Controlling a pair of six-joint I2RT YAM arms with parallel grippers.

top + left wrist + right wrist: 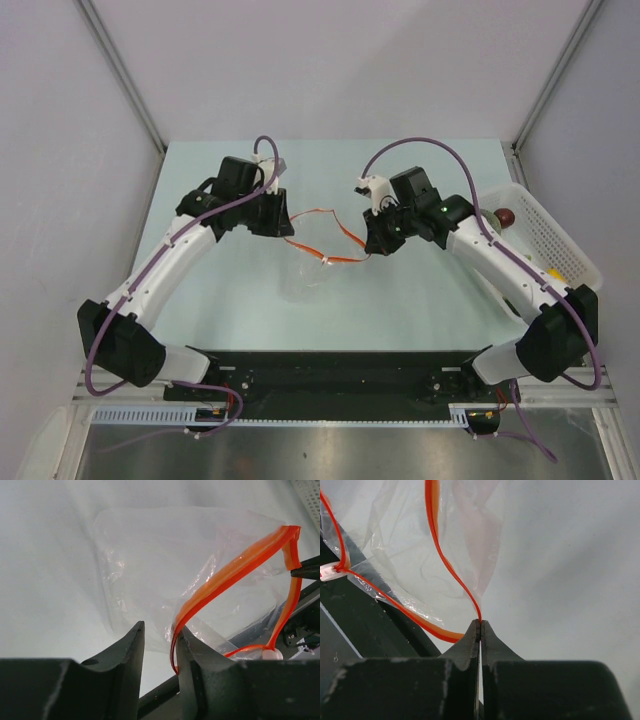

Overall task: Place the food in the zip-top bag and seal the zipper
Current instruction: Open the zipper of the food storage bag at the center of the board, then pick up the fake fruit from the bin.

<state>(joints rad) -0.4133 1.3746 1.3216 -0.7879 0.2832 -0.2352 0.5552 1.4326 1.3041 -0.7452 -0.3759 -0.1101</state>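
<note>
The right claw, at the bag's three o'clock, pinches the zipper tight. The left claw, at nine, gapes slightly, zipper touching one finger.

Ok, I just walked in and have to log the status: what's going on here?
Both arms are working on the zip-top bag at mid-table. The right gripper is shut on the orange-red zipper at one end of the mouth. The left gripper has its jaws apart, the strip lying against one finger. The mouth gapes open and the bag looks empty. A dark red piece and a yellow piece of the food lie in the white basket at the right.
</note>
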